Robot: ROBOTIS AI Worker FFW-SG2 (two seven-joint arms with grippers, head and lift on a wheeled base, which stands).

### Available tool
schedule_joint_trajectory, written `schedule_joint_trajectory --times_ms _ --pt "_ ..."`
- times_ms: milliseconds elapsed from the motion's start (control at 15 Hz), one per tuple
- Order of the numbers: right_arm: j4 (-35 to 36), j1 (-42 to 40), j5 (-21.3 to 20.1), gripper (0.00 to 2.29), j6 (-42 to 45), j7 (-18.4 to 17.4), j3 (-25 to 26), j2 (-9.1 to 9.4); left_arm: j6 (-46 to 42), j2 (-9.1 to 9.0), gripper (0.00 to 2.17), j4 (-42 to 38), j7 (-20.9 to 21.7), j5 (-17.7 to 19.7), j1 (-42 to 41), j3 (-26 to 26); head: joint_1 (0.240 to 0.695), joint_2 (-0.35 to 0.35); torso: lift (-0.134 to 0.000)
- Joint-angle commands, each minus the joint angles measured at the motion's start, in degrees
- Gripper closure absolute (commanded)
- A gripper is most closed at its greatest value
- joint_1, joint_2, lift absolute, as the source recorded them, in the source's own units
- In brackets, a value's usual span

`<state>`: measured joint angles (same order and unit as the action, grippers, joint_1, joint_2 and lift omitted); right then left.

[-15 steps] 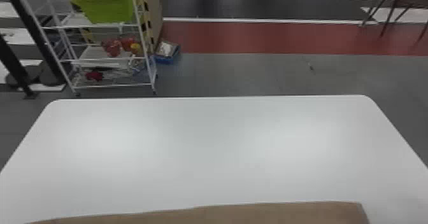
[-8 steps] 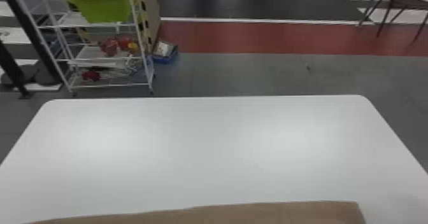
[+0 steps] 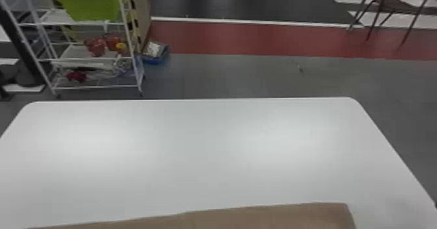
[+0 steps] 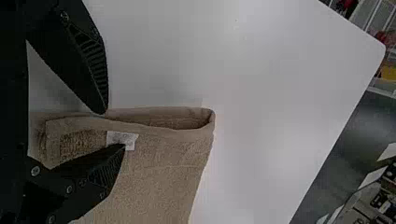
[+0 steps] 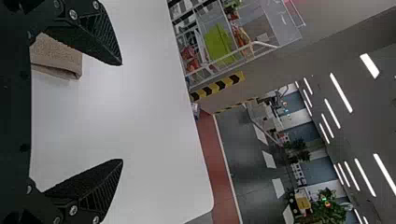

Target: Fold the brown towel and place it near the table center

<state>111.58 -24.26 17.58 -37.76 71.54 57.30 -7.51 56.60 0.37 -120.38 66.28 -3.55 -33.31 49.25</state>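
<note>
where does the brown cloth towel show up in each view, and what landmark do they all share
Head view: brown cloth towel along the bottom edge, cut off there.
Left wrist view: towel, lower left to centre.
Right wrist view: towel, upper left, near the picture's left edge.
Shared landmark: smooth white table with rounded corners.
</note>
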Motion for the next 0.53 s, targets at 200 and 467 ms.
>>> schedule_joint_trajectory --times_ms 200,467 --pt "-0.7 0.1 -0.1 0.16 0.2 -0.1 0.0 -0.23 -1.1 0.77 2.14 -0.7 3.3 -5.0 0.1 -1.4 0.695 -0.123 -0.122" --pt "-1.4 0.5 -0.4 0.16 0.5 -0.3 -0.5 -0.31 -1.3 1.65 2.14 -1.5 6.7 -6.0 0.9 -0.7 0.695 -0.132 -0.122"
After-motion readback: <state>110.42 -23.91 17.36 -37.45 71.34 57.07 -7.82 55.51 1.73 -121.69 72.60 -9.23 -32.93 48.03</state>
